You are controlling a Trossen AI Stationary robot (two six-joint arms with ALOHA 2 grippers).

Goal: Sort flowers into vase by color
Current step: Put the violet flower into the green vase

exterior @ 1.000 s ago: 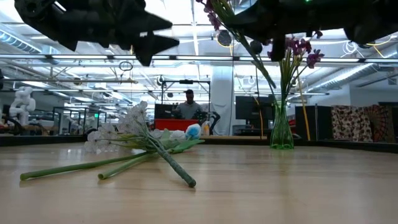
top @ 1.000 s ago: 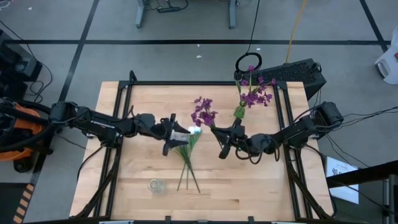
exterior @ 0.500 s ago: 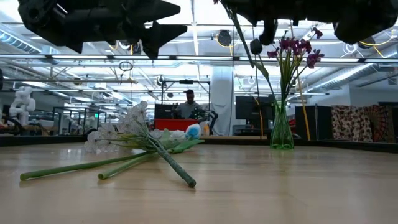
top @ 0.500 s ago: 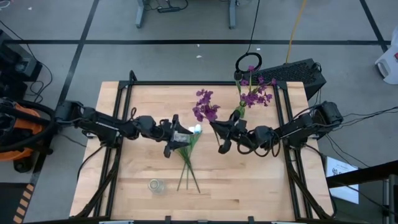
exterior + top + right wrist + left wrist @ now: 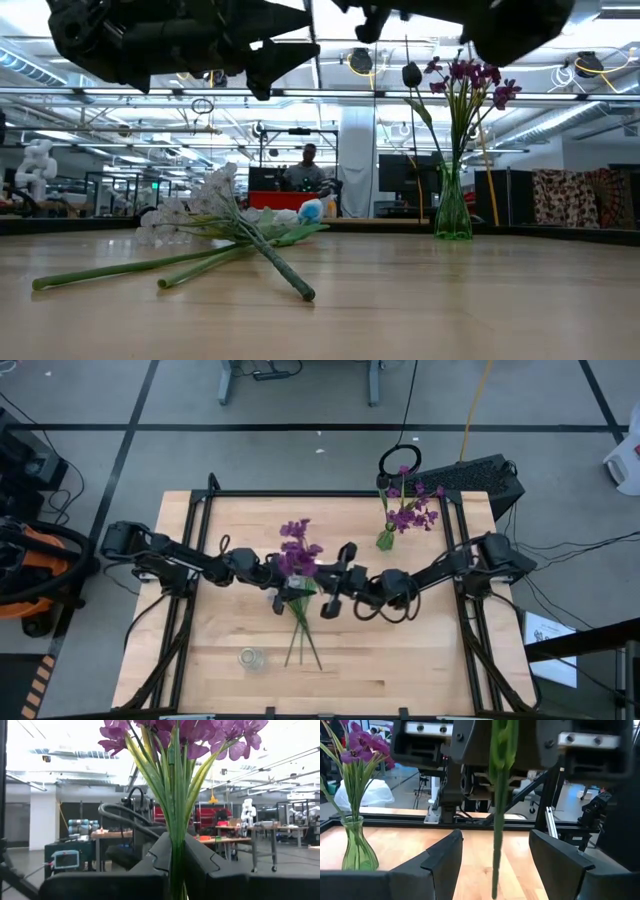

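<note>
Reaching across the table middle from the right, the right gripper (image 5: 330, 582) is clamped on the stem of a purple flower (image 5: 296, 551), blossoms upright above its fingers. Facing it from the left, the left gripper (image 5: 495, 852) stands with jaws spread, the hanging stem between them, untouched. Below lie white flowers (image 5: 300, 615) on the table (image 5: 220, 530); a green vase (image 5: 386, 538) holds more purple flowers at the far right corner.
</note>
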